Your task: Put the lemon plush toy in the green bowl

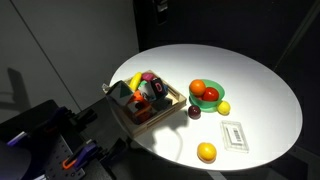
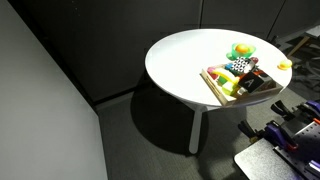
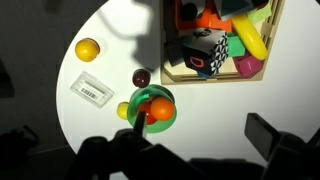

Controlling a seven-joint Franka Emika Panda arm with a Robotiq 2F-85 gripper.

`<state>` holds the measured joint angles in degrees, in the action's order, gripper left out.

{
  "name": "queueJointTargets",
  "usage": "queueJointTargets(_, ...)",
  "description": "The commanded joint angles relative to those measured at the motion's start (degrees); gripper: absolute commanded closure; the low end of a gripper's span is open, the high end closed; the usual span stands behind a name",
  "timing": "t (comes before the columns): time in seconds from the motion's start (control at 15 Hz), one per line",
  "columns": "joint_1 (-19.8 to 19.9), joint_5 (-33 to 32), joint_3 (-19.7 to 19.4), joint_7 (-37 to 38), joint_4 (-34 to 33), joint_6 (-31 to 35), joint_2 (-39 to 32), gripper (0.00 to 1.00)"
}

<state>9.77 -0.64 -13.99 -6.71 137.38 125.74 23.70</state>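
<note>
Dark room, round white table (image 1: 260,90). We find the lemon plush toy (image 1: 206,152) alone near the lower table edge; it is roundish and we make out no long axis. A label card (image 1: 234,134), a dark plum (image 3: 141,77) and a pale yellow ball (image 3: 124,111) lie between it and the green bowl (image 3: 170,118), which holds an orange and a red fruit. A wooden tray (image 3: 215,79) crowded with toys sits beside the bowl. The gripper (image 3: 180,148) shows only as dark shapes; it is fully open.
</note>
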Motion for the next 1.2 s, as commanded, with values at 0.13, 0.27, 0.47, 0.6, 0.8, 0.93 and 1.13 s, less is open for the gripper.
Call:
queueJointTargets(0.13, 2.7, -0.1, -0.2, 3.1, -4.7, -2.5, -5.2, 0.00)
queueJointTargets(0.27, 3.4, -0.2, -0.4, 3.5, -5.3, -2.3, -6.5, 0.00)
queueJointTargets(0.47, 4.1, -0.3, -0.4, 3.8, -5.9, -2.2, -7.6, 0.00)
queueJointTargets(0.6, 3.8, 0.0, -0.4, 2.4, -4.0, -0.5, -6.7, 0.00)
queueJointTargets(0.8, 3.9, 0.0, -0.5, 2.5, -4.2, -0.5, -7.1, 0.00)
queueJointTargets(0.93, 3.9, 0.0, -0.5, 2.5, -4.2, -0.5, -7.1, 0.00)
queueJointTargets(1.13, 3.9, 0.0, -0.5, 2.6, -4.2, -0.5, -7.1, 0.00)
